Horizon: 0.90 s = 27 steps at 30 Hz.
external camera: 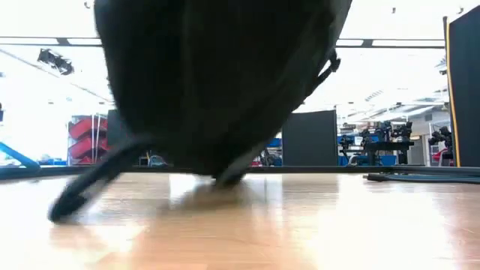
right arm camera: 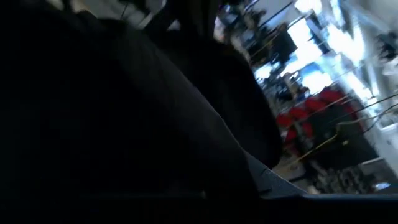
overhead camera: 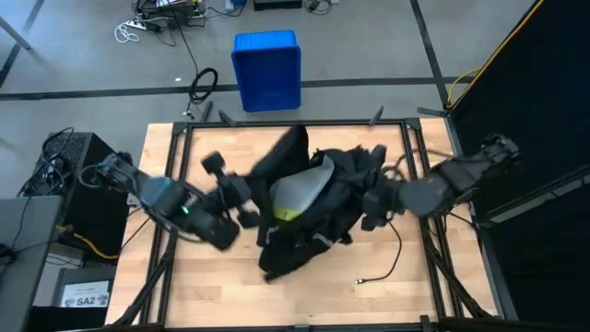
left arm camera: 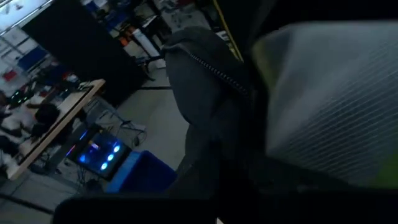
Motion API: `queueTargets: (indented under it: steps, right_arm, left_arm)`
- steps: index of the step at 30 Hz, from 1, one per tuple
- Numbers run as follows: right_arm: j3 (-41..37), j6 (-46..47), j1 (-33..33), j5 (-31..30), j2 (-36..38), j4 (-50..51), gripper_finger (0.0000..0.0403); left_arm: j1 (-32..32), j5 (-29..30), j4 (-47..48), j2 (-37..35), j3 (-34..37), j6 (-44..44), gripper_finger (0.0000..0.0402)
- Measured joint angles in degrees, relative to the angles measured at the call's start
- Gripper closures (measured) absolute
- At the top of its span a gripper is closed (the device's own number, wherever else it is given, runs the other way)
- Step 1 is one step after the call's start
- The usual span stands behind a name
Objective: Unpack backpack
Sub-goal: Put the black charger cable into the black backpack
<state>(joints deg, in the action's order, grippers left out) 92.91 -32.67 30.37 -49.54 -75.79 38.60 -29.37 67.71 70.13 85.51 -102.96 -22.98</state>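
While the backpack [overhead camera: 309, 207] is held up in the air over the middle of the counter [overhead camera: 415, 295], a strap [external camera: 90, 191] swinging free, both arms are working at it from opposite sides. Left hand [overhead camera: 249, 207] is pressing against the pack's left flank beside the pale grey inner panel [overhead camera: 300, 189]; its fingers are closed. Right hand [overhead camera: 373, 205] is lying against the right flank, its fingers likewise closed. Risk, as a judgement: the pack is looking unsteady, so it may be sagging or falling if either hold slips, spilling contents or snagging the loose cable [overhead camera: 383, 267] lying toward the counter's near right corner. Writing: none readable on the pack; a floor label [overhead camera: 85, 297] beyond the counter's left edge is showing "SA2".
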Motion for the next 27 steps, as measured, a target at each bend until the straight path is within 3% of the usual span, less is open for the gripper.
queueTargets:
  steps: [5, 10, 13, 17, 22, 27]
  right_arm:
    - [3.8, -2.1, -1.3, 1.5, 0.0, -1.1, 0.0403]
    - [3.8, 3.3, -3.6, 9.8, -2.6, 2.8, 0.0403]
    - [3.8, 6.7, -4.0, 15.2, -6.9, 4.2, 0.0403]
    - [3.8, 9.4, -3.3, 24.4, -15.0, 4.7, 0.0403]
    - [3.8, 11.2, -2.8, 30.5, -26.4, 3.7, 0.0402]
    - [3.7, 12.4, -4.3, 36.0, -37.8, 1.1, 0.0402]
  left_arm:
    - [4.5, 0.0, -0.2, -4.3, -0.1, 3.7, 0.0401]
    - [9.1, -0.4, -5.1, -4.8, -0.1, 14.6, 0.0401]
    - [11.9, -4.7, -11.4, -4.6, 0.2, 24.5, 0.0401]
    - [15.6, -14.9, -21.3, -4.5, 2.1, 33.1, 0.0401]
    - [17.4, -24.3, -27.2, -4.8, 10.0, 34.5, 0.0401]
    - [17.4, -31.3, -38.5, -6.8, 25.3, 32.3, 0.0401]
